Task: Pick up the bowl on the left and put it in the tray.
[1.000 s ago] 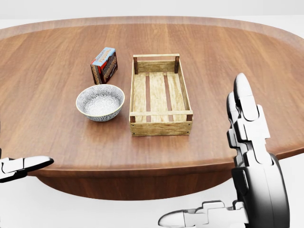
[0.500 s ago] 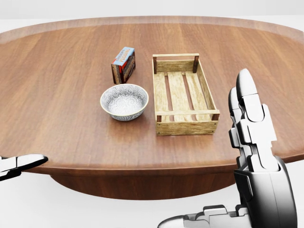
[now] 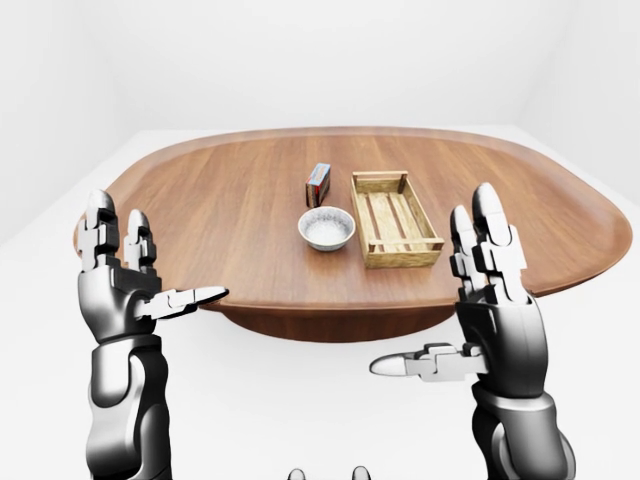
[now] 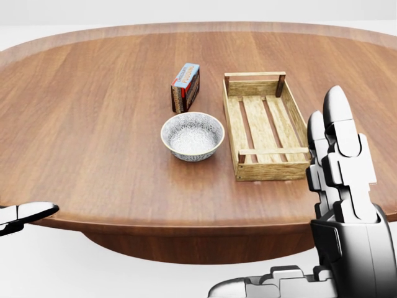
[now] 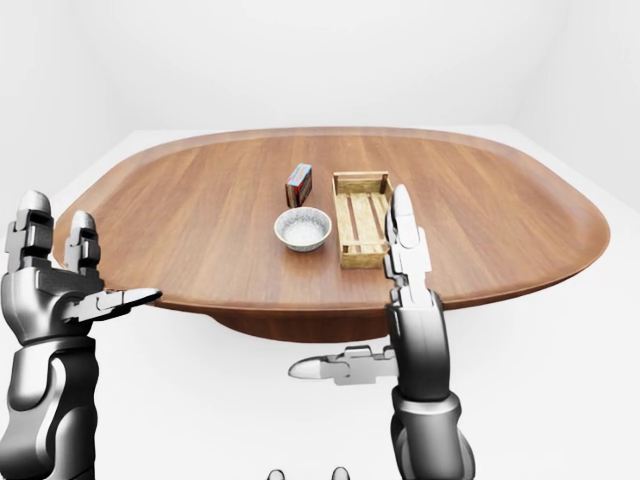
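**Head view: right hand masks a tray corner, left hand nearly out of shot**

The right hand [image 4: 347, 205] rises from the lower right of the head view, and its upright fingers [image 4: 340, 127] cover the near right corner of the wooden tray [image 4: 263, 112]. In the right-eye view the same fingers hide much of the tray's right wall. Of the left hand [image 3: 120, 300], the head view catches only one fingertip at its lower left edge. The left-eye view shows it whole. Both hands are spread, fingers up and thumbs out sideways, holding nothing, low in the views and off the table [image 4: 93, 124].

The patterned bowl [image 4: 192, 136] sits on the table just left of the tray, a narrow gap between them. Above it in the head view, near but apart, a small box [image 4: 185, 87] stands on edge. Its top face is blue and its sides are dark red, with printed lettering too small to read.
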